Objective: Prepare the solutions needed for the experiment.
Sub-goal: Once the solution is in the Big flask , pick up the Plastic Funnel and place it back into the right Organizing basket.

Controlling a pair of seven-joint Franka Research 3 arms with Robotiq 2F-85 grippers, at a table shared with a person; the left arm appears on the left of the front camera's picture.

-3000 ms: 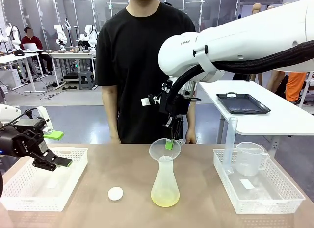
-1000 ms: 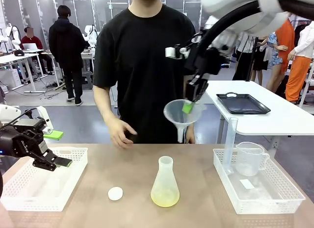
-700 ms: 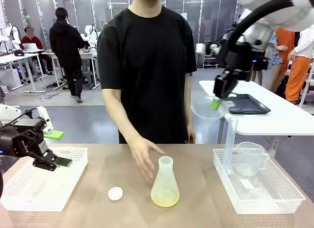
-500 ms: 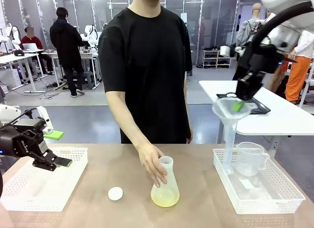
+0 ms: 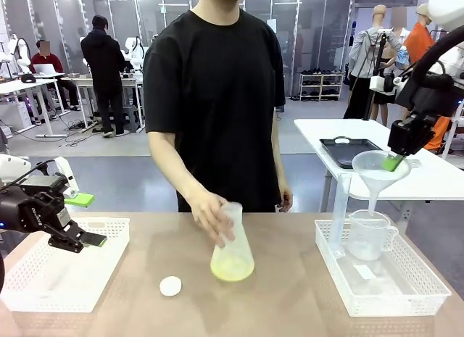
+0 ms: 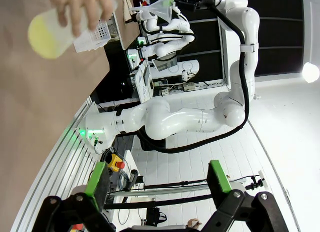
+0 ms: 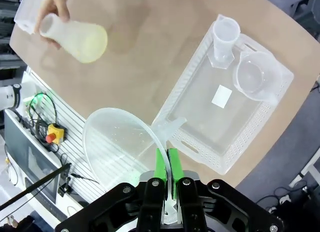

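One flask (image 5: 233, 256) — tilted; right tool (image 5: 394, 162) pinches funnel (image 5: 373, 167).

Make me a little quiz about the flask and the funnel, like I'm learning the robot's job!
1. True or false: the right gripper is shut on the rim of the funnel.
2. Who holds the flask? A) the right gripper B) the person's hand C) nobody
3. Fill in: the solution in the flask is pale ____.
Key: 1 true; 2 B; 3 yellow.
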